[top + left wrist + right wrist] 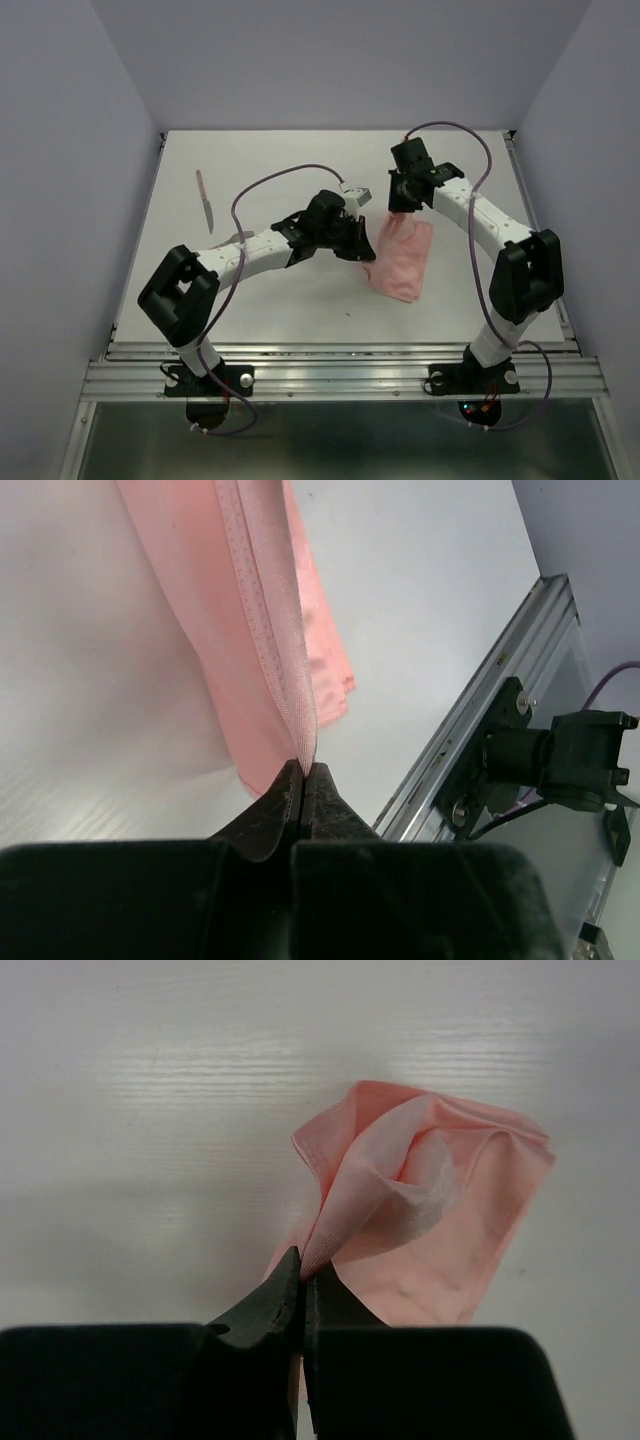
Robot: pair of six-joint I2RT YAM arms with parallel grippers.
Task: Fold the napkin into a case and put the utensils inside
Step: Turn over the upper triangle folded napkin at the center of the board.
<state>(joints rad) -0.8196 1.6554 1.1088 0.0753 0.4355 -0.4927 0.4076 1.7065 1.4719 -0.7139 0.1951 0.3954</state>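
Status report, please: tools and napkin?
Left tool shut on napkin edge. Right tool shut on napkin too. Fold unfinished. Utensil lies apart, far left.

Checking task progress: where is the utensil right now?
In the top view, the utensil lies on the table's far-left part, well apart from the napkin right of centre.

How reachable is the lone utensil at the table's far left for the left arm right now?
Probably not yet: the left gripper is shut on the napkin. Bare table lies between it and the utensil, so after letting go, likely yes.
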